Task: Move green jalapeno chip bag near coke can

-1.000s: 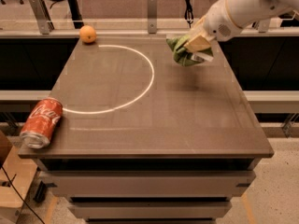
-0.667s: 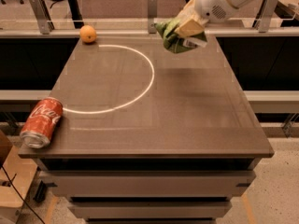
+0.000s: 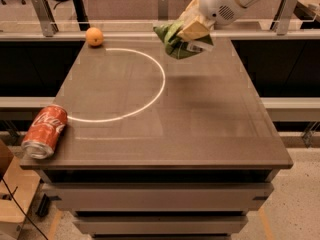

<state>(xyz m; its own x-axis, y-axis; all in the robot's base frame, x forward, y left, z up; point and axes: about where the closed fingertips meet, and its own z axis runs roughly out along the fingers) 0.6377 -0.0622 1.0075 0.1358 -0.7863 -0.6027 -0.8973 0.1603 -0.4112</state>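
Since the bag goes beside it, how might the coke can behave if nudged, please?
The coke can lies on its side at the table's front-left corner, so it would probably roll; so near the edge, it might fall. The gripper holds the green jalapeno chip bag above the far side.

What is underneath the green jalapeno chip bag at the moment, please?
Only bare table shows beneath the green jalapeno chip bag, which hangs in the pincer above the far edge. The bag hides a small patch of that edge, so that spot cannot be checked.
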